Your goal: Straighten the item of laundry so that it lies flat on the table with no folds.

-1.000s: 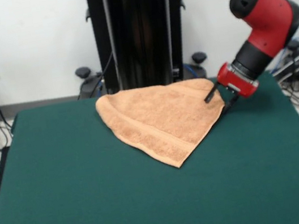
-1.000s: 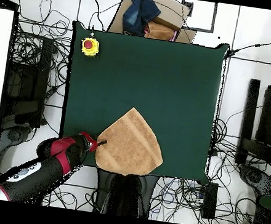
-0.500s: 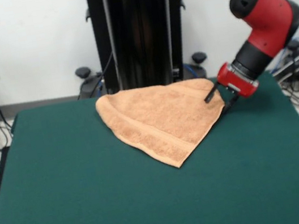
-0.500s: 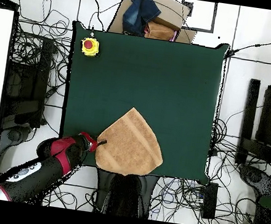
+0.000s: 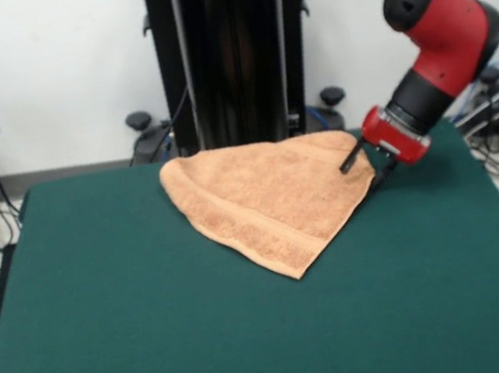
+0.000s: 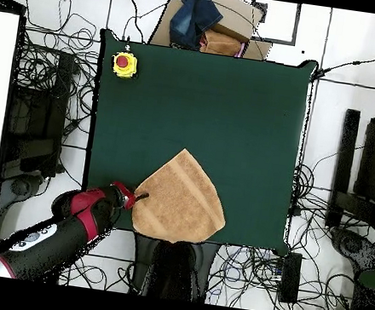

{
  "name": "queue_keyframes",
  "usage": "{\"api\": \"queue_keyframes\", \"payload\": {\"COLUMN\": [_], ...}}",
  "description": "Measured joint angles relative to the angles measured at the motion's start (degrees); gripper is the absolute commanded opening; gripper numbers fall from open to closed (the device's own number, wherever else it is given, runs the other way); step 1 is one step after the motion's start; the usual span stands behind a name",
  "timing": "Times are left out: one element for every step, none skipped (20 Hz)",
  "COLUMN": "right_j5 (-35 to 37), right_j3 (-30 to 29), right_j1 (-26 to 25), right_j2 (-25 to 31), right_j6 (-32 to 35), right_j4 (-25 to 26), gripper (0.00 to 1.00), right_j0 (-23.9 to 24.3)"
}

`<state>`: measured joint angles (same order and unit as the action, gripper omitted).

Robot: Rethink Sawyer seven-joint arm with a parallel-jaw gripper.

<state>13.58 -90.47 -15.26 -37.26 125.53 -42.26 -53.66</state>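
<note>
Clearly, we saw one towel (image 5: 271,197) folded into a blunt wedge on the table (image 5: 163,354), at the edge by the robot. We read no writing on it. One gripper (image 5: 368,165) sat at the towel's corner, its fingers apart astride the cloth's edge. One yellow button box (image 6: 124,63) stood at a far table corner.

The folded towel (image 6: 180,197) lies on the table's (image 6: 232,108) lower edge; the gripper (image 6: 139,196) touches its left corner.

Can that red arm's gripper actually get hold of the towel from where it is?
Probably yes: the gripper is already at the towel's edge, with nothing between them.
</note>
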Motion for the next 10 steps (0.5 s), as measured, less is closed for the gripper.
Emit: {"api": "queue_keyframes", "payload": {"right_j5": [0.00, 0.00, 0.00, -0.01, -0.01, 0.00, 0.00, -0.01, -0.01, -0.01], "right_j3": [0.11, 0.22, 0.27, 0.31, 0.36, 0.41, 0.43, 0.46, 0.46, 0.47], "right_j1": [-0.27, -0.55, -0.67, -0.79, -0.91, -1.14, -1.27, -1.50, -1.68, -1.96], "right_j2": [-0.23, -0.45, -0.52, -0.59, -0.66, -0.79, -0.85, -0.93, -0.99, -1.03], "right_j6": [0.00, 0.00, 0.00, 0.00, 0.00, 0.00, 0.00, 0.00, 0.00, 0.00], "right_j4": [0.00, 0.00, 0.00, 0.00, 0.00, -0.01, -0.01, -0.02, -0.01, -0.01], "gripper": [1.00, 0.00, 0.00, 0.00, 0.00, 0.00, 0.00, 0.00, 0.00, 0.00], "right_j0": [-0.07, -0.14, -0.15, -0.16, -0.17, -0.17, -0.17, -0.18, -0.19, -0.22]}}
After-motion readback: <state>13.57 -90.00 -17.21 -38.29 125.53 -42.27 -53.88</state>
